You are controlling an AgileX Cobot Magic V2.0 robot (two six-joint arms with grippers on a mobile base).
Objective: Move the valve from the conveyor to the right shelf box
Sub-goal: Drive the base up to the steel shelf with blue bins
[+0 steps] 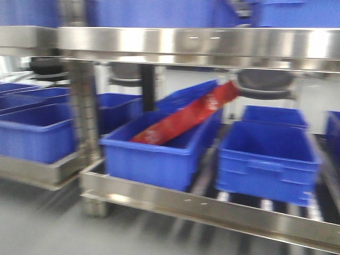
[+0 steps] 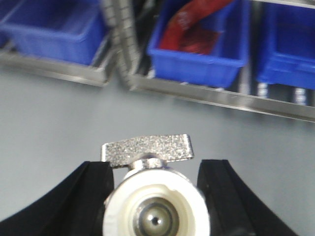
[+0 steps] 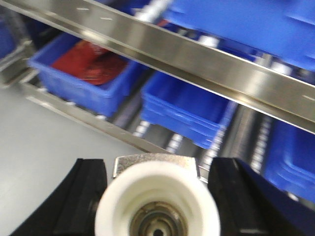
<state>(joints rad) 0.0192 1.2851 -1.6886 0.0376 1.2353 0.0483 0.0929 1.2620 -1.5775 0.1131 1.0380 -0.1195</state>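
Right now, your left jaws clamp a valve [image 2: 156,211] at the lower centre of the frame, lever on top. Your right jaws grip a second valve [image 3: 157,206] likewise. Blue bins [image 1: 149,159] sit on the steel shelf [image 1: 212,207] beyond.

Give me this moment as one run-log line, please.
left gripper: shut on valve; right gripper: shut on second valve; ahead: shelf, blue boxes; placement: not done

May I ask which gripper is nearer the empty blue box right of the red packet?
Right, probably: the empty box lies straight ahead of the right gripper, but aside from the left gripper.
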